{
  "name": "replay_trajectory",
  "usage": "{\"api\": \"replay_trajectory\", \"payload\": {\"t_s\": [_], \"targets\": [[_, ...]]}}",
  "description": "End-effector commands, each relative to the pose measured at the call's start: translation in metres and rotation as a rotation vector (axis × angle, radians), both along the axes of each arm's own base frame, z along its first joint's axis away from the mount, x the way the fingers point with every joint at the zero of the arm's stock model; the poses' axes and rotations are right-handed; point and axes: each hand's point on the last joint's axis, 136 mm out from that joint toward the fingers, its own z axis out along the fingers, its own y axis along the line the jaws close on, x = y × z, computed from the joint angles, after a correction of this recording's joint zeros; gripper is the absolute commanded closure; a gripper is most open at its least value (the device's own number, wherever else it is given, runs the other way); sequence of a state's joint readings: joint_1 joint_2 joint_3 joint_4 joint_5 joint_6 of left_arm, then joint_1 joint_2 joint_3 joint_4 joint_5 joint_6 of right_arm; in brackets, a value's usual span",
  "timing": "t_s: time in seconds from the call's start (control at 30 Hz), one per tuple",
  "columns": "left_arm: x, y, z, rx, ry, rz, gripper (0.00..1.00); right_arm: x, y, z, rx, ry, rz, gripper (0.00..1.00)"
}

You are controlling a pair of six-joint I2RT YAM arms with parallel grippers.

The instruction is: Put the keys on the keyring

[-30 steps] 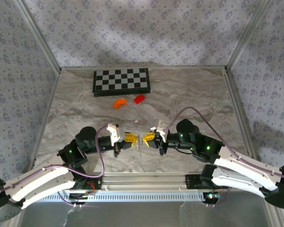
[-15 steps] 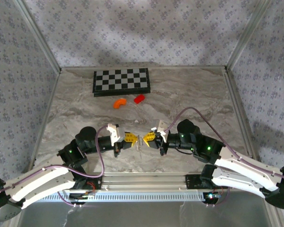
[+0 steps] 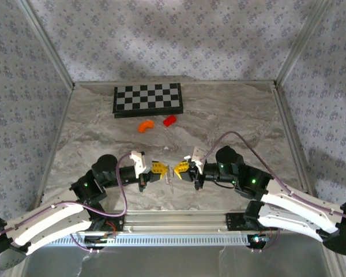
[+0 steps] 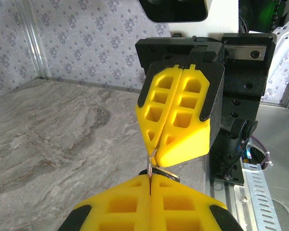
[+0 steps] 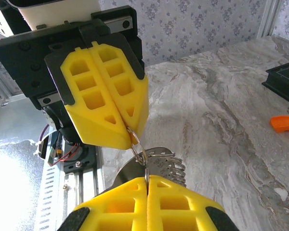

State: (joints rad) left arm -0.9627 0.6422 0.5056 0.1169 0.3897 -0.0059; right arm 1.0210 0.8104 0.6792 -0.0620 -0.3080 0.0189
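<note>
Well above the near middle of the table, my left gripper [image 3: 165, 171] and right gripper [image 3: 177, 169] meet tip to tip. Both are shut on thin wire of the silvery keyring [image 5: 139, 144], which spans the small gap between them. In the right wrist view the left gripper [image 5: 133, 133] pinches an oval loop, and my own right gripper [image 5: 146, 178] pinches a wire edge-on just below it. The keys [image 5: 169, 162], a flat grey metal piece with coil-like wire, hang behind the link. In the left wrist view my left gripper [image 4: 150, 179] faces the right gripper [image 4: 156, 150], with the keys [image 4: 167, 174] mostly hidden below.
A black-and-white checkerboard [image 3: 148, 99] lies at the back left of the table. In front of it sit a curved orange piece [image 3: 145, 125] and a red block [image 3: 170, 120]. The aluminium rail [image 3: 179, 219] with both arm bases runs along the near edge.
Both arms stay almost still with their tips together. The right arm has edged slightly, and the metal hanging between the tips has shifted a little.
</note>
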Motion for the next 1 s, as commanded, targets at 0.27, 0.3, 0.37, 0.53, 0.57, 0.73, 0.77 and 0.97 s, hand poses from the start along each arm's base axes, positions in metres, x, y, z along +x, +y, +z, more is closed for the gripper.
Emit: {"api": "replay_trajectory", "payload": {"t_s": [0.27,0.3,0.37,0.53,0.57,0.73,0.77,0.97], "targets": [[-0.0047,-0.0006,0.0169,-0.059,-0.028,-0.020,1.00,0.0001,0.0026,0.0096,0.042,-0.005,0.014,1.00],[-0.0045,-0.0006,0.0169,-0.059,-0.028,-0.018,1.00,0.0001,0.0029,0.0092,0.040,-0.003,0.015,1.00],[-0.0045,-0.0003,0.0167,-0.058,-0.027,-0.018,1.00,-0.0005,0.0028,0.0096,0.042,-0.004,0.018,1.00],[-0.0044,0.0008,0.0170,-0.058,-0.030,-0.014,1.00,-0.0019,-0.0019,0.0070,0.024,0.002,0.011,1.00],[-0.0044,0.0008,0.0169,-0.058,-0.029,-0.014,1.00,-0.0022,-0.0032,0.0076,0.022,0.000,0.010,1.00],[-0.0044,0.0004,0.0173,-0.057,-0.032,-0.015,1.00,-0.0027,-0.0054,0.0105,0.016,-0.009,0.009,1.00],[-0.0043,0.0001,0.0174,-0.057,-0.030,-0.016,1.00,-0.0026,-0.0051,0.0107,0.016,-0.011,0.010,1.00],[-0.0051,0.0001,0.0185,-0.058,-0.030,-0.020,1.00,-0.0005,-0.0009,0.0123,0.024,-0.015,0.019,1.00]]}}
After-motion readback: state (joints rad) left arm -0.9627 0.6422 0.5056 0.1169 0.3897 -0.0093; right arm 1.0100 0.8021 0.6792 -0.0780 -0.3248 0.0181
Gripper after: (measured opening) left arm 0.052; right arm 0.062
